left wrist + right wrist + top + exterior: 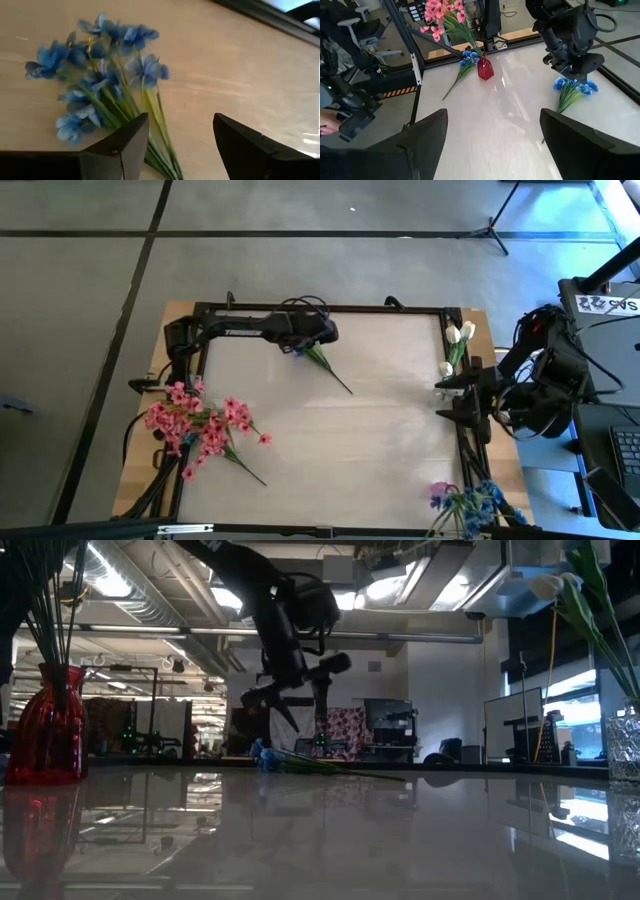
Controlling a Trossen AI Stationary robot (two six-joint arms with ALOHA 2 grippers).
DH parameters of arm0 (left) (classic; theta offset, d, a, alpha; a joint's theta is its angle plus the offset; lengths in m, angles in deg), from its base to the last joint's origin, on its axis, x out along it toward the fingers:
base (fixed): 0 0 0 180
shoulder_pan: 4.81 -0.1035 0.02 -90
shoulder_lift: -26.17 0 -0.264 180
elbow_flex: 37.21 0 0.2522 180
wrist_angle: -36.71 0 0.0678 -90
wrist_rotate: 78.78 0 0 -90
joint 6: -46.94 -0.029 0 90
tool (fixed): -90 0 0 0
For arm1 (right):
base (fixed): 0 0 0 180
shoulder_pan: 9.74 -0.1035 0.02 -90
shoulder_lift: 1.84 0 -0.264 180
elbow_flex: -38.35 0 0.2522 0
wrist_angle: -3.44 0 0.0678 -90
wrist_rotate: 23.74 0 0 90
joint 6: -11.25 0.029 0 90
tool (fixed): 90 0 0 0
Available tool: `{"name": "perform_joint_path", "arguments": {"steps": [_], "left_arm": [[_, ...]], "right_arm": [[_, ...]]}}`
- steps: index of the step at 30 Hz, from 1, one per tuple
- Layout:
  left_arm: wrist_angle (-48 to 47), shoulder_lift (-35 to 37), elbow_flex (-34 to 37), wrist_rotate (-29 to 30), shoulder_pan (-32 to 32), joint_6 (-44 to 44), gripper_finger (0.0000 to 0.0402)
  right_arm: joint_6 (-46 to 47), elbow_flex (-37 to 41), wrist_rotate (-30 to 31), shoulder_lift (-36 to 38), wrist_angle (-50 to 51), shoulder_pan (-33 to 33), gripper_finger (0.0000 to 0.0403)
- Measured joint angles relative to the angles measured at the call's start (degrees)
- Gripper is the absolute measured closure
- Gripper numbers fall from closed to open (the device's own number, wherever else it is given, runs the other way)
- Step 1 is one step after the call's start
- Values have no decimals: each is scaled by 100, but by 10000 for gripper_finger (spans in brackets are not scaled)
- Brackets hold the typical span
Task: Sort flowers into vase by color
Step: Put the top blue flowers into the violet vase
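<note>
Blue flowers (318,358) lay flat near counter's (380,450) far edge, under left end effector (298,346), spread wide, empty. Light, floppy, slippery; best pinched across bundled green stems.

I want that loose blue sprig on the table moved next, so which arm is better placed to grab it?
Left. The left gripper hovers open directly over the blue sprig, which lies flat on the table. The right gripper waits open at the table's right edge, well away.
</note>
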Motion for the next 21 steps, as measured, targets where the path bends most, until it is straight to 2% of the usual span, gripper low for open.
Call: {"name": "perform_joint_path", "arguments": {"steps": [3, 6, 12, 17, 21], "left_arm": [[-163, -8, 96, -9, 52, 154, 186], [6, -11, 478, -158, 33, 583, 186], [1396, -14, 1303, -377, -110, 1173, 186], [1686, -91, 1561, -118, -190, 1588, 186], [2082, -294, 1559, -151, -248, 1490, 190]], "right_arm": [[-1, 0, 12, -117, 6, 0, 86], [113, 0, 152, -208, 10, 0, 86], [276, 0, 252, -323, 17, 0, 87], [274, 0, 452, -336, 13, 1, 87], [272, 0, 505, -338, -10, 155, 87]]}}
